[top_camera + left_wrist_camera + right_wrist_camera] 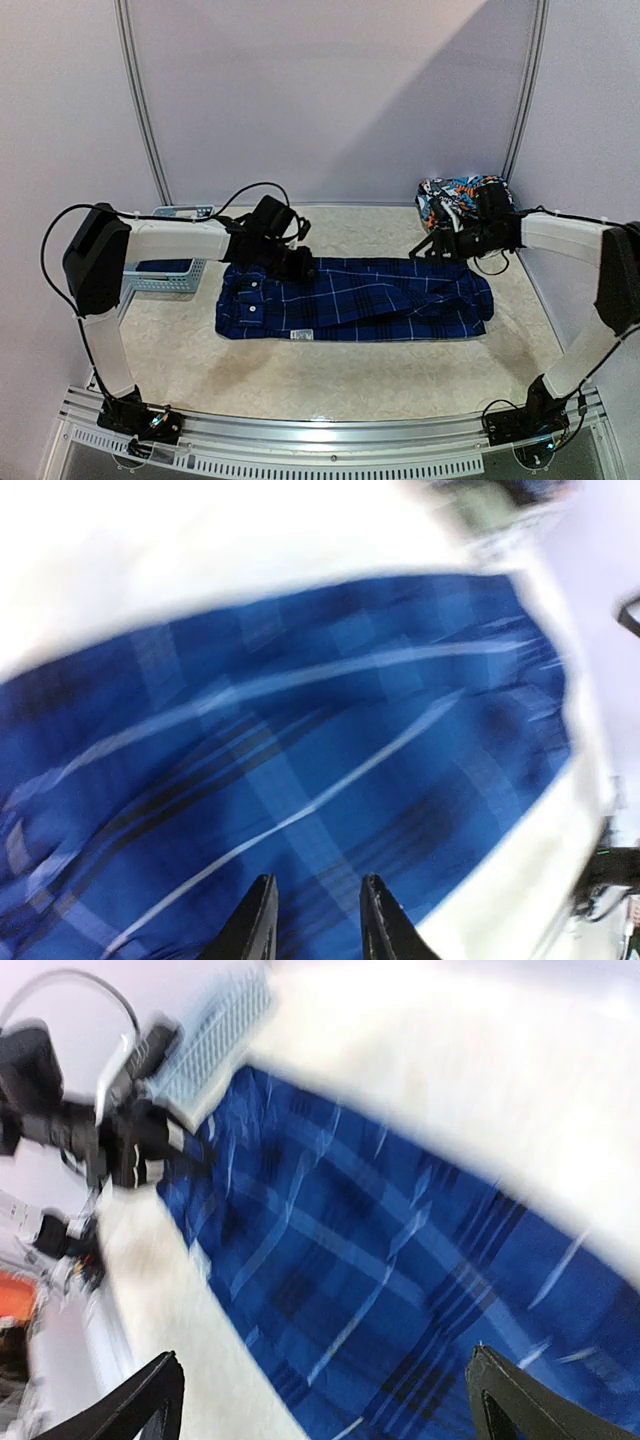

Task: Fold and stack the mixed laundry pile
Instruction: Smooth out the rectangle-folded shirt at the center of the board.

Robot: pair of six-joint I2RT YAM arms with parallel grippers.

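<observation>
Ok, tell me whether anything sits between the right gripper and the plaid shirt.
Nothing visible does. The right gripper hangs open over one end of the plaid shirt, and its wrist view shows only plaid cloth and bare table between its fingers.

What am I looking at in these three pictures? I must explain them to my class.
Two robot arms are bolted at the near edge of a table. The wide picture comes from a fixed camera above and behind them; the two blurred ones come from cameras on the wrists, each looking past its own gripper. A blue-and-black plaid shirt lies spread on the table, a colourful patterned garment sits at the far right, a light-blue basket at the far left. The left gripper hangs over the shirt, jaws slightly apart; it pinches no cloth. The right gripper is wide open and holds nothing.
</observation>
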